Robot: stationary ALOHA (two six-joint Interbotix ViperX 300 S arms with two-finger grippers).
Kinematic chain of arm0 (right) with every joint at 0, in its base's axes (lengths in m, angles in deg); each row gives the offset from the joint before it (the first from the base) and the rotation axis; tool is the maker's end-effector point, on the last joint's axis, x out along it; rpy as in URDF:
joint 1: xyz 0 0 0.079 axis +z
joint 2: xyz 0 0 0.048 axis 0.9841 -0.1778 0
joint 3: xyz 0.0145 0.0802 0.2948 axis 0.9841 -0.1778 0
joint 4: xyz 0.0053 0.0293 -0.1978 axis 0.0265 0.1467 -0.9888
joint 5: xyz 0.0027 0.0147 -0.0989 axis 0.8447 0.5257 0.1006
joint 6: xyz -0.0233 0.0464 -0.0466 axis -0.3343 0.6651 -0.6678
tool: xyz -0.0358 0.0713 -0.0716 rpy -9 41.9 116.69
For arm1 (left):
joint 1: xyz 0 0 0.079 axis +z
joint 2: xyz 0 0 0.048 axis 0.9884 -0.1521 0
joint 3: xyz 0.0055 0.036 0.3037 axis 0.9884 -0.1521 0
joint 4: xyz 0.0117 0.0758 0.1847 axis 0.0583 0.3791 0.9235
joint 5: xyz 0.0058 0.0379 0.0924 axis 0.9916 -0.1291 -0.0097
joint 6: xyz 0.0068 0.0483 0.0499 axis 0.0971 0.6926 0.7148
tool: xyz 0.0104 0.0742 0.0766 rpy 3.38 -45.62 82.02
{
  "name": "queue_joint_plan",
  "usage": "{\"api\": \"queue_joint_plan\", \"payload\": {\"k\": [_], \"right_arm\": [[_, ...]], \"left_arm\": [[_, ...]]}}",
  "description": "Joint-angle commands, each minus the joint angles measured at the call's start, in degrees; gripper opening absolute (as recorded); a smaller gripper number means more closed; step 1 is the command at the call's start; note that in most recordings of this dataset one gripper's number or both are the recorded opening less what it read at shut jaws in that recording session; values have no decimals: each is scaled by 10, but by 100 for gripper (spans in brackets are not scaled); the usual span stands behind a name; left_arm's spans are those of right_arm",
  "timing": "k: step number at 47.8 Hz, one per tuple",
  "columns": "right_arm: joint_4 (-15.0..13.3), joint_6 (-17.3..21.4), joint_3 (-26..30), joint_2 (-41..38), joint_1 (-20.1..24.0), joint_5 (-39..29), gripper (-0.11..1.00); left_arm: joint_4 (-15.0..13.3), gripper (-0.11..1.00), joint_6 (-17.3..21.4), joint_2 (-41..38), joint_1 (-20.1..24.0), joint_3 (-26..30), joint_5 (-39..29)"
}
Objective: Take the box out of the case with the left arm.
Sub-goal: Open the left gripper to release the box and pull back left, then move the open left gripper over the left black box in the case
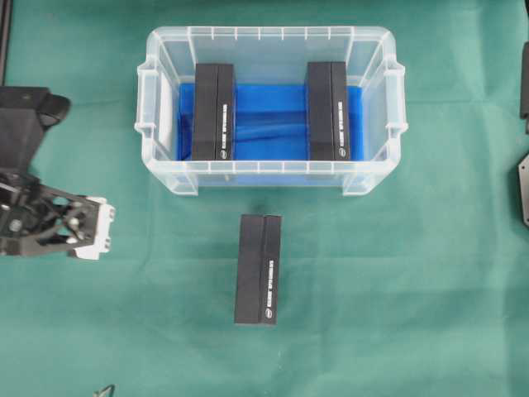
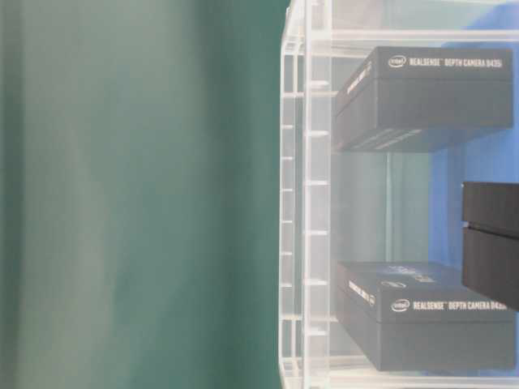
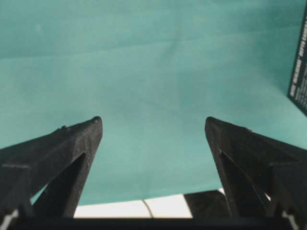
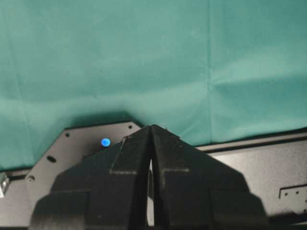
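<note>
Three black rectangular cardboard boxes are showing on the green cloth-covered surface (image 1: pixel 397 314), which is filling every view. The large clear plastic case (image 1: pixel 165 50) with moulded rim handles and a blue sheet on its bottom is sitting at the upper middle of the overhead view. Two boxes are lying inside it, the left box (image 1: pixel 213 112) and the right box (image 1: pixel 328 110), well apart with bare blue between them. The third box (image 1: pixel 257 270) is lying outside, on the cloth near the case's front wall. The black left arm (image 1: pixel 25 116) is hanging at the left edge, well away from the case. Its lattice-framed left claw (image 3: pixel 153 125) is standing wide open over bare cloth, gripping nothing. The right claw (image 4: pixel 151 130) is showing its tips pressed together, closed on nothing, above a black plate (image 4: pixel 76 143).
</note>
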Motion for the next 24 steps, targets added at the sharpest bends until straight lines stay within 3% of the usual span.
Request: {"api": "queue_joint_plan", "payload": {"k": [1, 7, 15, 24], "right_arm": [[-1, 0, 3, 1, -1, 0, 0], [-1, 0, -6, 1, -1, 1, 0], [-1, 0, -10, 1, -1, 0, 0], [-1, 0, -10, 1, -1, 0, 0]], "left_arm": [[1, 87, 4, 18, -1, -2, 0], [3, 87, 12, 31, 4, -12, -4], [3, 87, 42, 55, 47, -26, -14], [3, 87, 129, 82, 140, -38, -15]]}}
